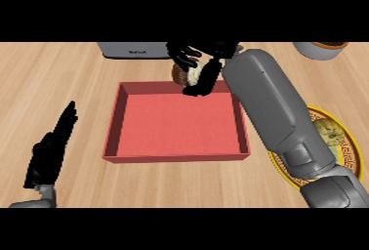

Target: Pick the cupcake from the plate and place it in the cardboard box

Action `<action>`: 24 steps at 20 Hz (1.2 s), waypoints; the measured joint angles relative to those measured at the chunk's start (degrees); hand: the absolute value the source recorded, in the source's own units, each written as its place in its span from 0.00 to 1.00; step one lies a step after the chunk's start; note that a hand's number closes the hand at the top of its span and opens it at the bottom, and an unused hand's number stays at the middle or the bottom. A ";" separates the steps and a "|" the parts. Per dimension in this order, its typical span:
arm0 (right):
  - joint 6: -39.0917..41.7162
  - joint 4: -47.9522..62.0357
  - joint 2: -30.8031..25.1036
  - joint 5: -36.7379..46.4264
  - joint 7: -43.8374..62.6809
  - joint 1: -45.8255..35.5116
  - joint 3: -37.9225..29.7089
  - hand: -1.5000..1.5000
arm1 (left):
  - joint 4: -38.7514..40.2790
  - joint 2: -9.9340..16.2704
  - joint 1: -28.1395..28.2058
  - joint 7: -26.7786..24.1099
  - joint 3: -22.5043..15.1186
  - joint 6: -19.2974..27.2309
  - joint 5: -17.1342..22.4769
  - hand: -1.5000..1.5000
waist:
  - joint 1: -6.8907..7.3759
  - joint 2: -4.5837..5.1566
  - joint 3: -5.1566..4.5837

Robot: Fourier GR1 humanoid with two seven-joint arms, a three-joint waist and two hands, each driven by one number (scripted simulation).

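My right hand (196,62) is above the far edge of the red box (115,122), its fingers curled round the cupcake (185,74), whose brown wrapper and pale top show between them. The grey right forearm runs from the lower right up across the box's right wall. A yellow patterned plate (347,146) lies at the right, partly hidden by the forearm, with a round yellowish food item (328,132) on it. My left hand (52,149) rests open at the lower left, fingers straight, apart from the box.
A grey toaster-like appliance (137,50) stands at the back, just beyond the box. At the top right corner sits a white container (320,50) with a brown rim. The counter is light wood.
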 measured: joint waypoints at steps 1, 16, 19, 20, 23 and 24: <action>-0.19 -0.07 0.81 0.03 0.90 -0.02 0.82 1.00 | 0.15 0.30 0.04 -0.30 0.36 -0.41 0.31 0.50 | 0.12 0.05 0.00; -11.45 5.32 3.69 -15.65 11.30 3.79 21.63 0.00 | 2.56 -1.34 -1.74 -1.62 -1.01 -0.68 -1.15 0.50 | 2.29 0.56 -0.01; -12.86 5.54 3.73 -21.73 11.27 4.53 21.25 0.00 | 3.23 -1.28 -2.86 -1.34 -0.82 -1.03 -0.92 0.50 | 2.60 0.68 0.00; -13.76 5.61 3.73 -23.86 11.35 5.03 20.40 0.00 | 2.95 -0.84 -2.89 -1.22 -0.57 -1.46 -0.64 0.50 | 2.80 0.70 0.00; -15.31 6.65 3.75 -30.07 11.99 4.39 17.34 0.00 | 2.98 -0.99 -3.50 -0.78 -0.58 -1.40 -0.70 0.50 | 3.00 0.81 0.01; -15.24 7.51 3.75 -32.00 12.24 3.52 15.58 0.00 | 2.77 -1.10 -3.44 -0.74 -0.58 -1.37 -0.64 0.50 | 3.05 0.86 0.02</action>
